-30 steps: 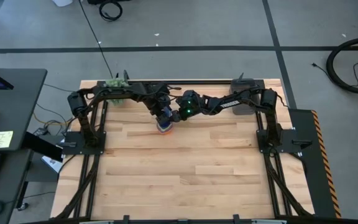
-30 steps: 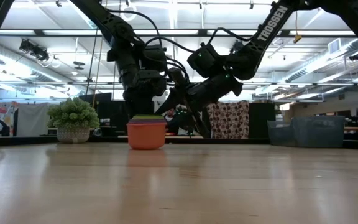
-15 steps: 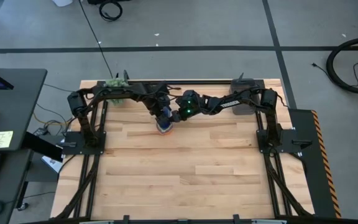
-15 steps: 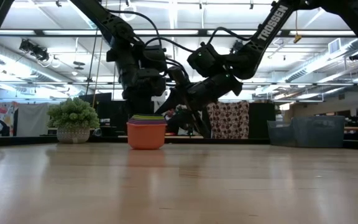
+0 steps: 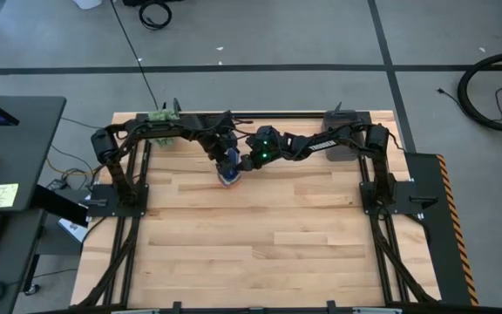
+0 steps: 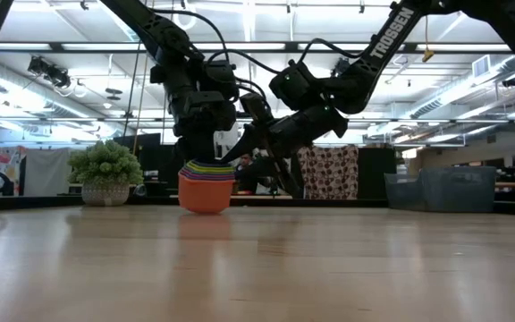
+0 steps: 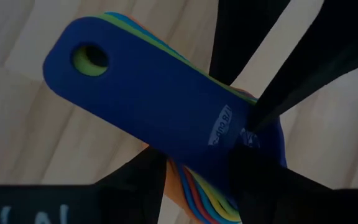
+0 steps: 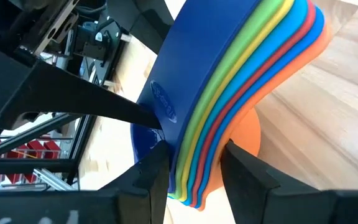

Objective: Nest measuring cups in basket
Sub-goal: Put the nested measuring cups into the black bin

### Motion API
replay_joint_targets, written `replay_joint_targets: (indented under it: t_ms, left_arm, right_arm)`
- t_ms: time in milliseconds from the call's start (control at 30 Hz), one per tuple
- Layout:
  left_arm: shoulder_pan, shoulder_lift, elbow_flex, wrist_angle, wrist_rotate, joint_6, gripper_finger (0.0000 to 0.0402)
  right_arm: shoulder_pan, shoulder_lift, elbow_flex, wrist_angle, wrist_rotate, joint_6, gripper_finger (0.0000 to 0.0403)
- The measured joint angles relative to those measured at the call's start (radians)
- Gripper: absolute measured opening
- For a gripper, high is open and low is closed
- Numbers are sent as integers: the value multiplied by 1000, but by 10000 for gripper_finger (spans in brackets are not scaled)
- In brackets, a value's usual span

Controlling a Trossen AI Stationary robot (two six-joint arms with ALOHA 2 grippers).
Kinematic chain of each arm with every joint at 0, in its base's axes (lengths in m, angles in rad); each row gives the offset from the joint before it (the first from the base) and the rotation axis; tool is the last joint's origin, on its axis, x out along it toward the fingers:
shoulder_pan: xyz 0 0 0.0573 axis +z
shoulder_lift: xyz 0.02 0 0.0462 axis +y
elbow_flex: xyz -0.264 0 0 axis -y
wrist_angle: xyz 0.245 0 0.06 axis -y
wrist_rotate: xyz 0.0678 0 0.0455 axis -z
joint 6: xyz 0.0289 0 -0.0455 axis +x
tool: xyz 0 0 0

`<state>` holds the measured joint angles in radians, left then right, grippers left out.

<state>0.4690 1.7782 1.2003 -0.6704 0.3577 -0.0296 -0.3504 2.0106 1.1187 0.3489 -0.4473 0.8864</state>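
Nested measuring cups tilting on table's far side, basket well apart. Left gripper and right gripper both half-closed, pinching stacked handles. Risk: opposing pulls fanning handles, stack slipping or toppling before transfer.

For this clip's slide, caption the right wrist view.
Right gripper straddles the stacked handles of the nested measuring cups, dark blue on top, orange at the bottom.
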Motion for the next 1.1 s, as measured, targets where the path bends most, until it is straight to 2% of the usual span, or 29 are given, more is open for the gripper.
replay_joint_targets:
  t_ms: [300, 400, 567, 1100]
  left_arm:
    - [-2, 6, 1, -19, -3, 15, 163]
    - [-2, 6, 1, -21, -36, 9, 163]
    - [-2, 6, 1, -10, -51, 72, 162]
    - [-4, 7, 0, 2, -55, 56, 163]
  right_arm:
    - [-1, 2, -1, 12, -12, 27, 147]
    - [-3, 2, -1, 13, -14, 28, 150]
    - [-5, 2, -2, 16, -15, 30, 151]
    - [-5, 2, -2, 16, -18, 29, 151]
